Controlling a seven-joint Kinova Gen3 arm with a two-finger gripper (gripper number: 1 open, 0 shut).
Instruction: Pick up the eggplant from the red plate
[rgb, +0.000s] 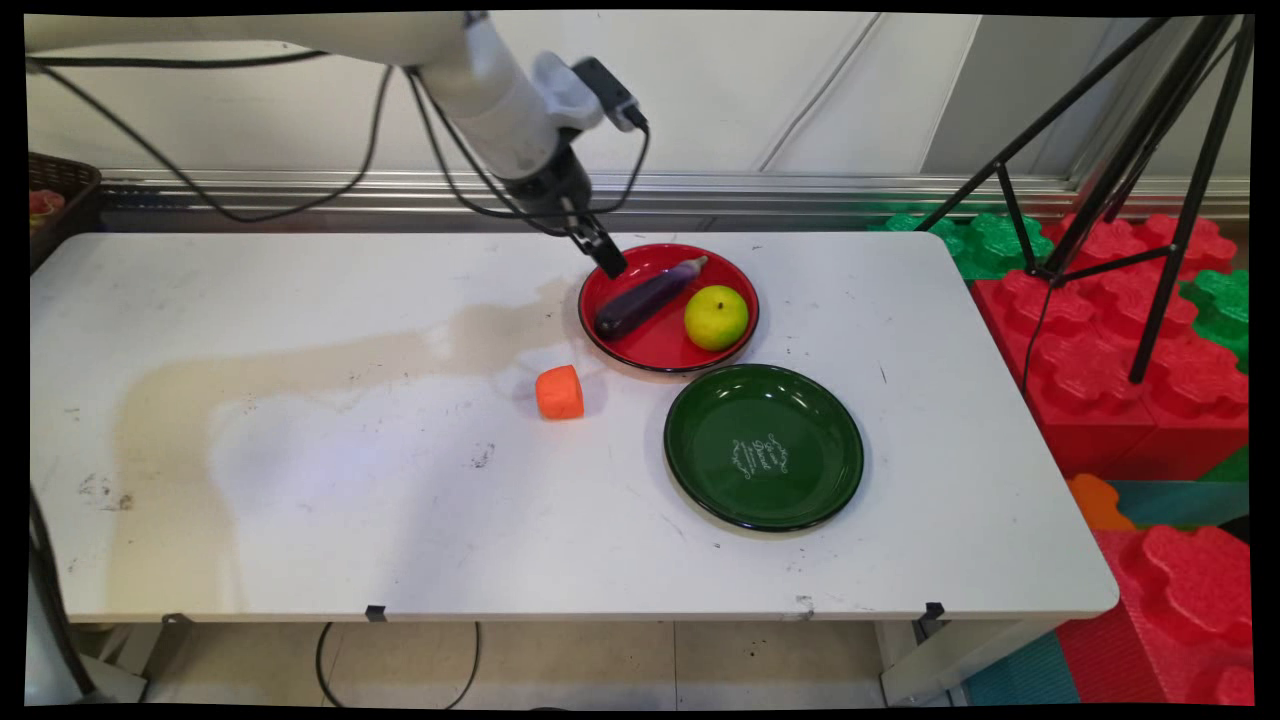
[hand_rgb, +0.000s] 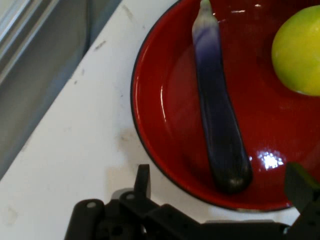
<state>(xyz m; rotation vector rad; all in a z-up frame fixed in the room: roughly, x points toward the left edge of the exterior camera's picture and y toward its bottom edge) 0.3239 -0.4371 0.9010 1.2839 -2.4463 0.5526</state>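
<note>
A purple eggplant (rgb: 645, 298) lies slantwise in a red plate (rgb: 640, 345), beside a yellow-green round fruit (rgb: 716, 317). My gripper (rgb: 606, 256) hangs over the plate's back left rim, close to the eggplant. In the hand view the gripper (hand_rgb: 220, 187) stands open. Its fingers (hand_rgb: 143, 181) are spread wide, either side of the eggplant's (hand_rgb: 217, 110) dark rounded end and above it, holding nothing. The fruit (hand_rgb: 299, 52) shows at the upper right, and the red plate (hand_rgb: 160, 115) fills most of this view.
An orange chunk (rgb: 559, 392) rests on the white table (rgb: 300, 480) left of the red plate. An empty green plate (rgb: 764, 446) sits in front of it. A dark basket (rgb: 55, 195) stands at the back left. Red and green foam blocks (rgb: 1120, 340) and a black tripod (rgb: 1130, 170) stand off the right edge.
</note>
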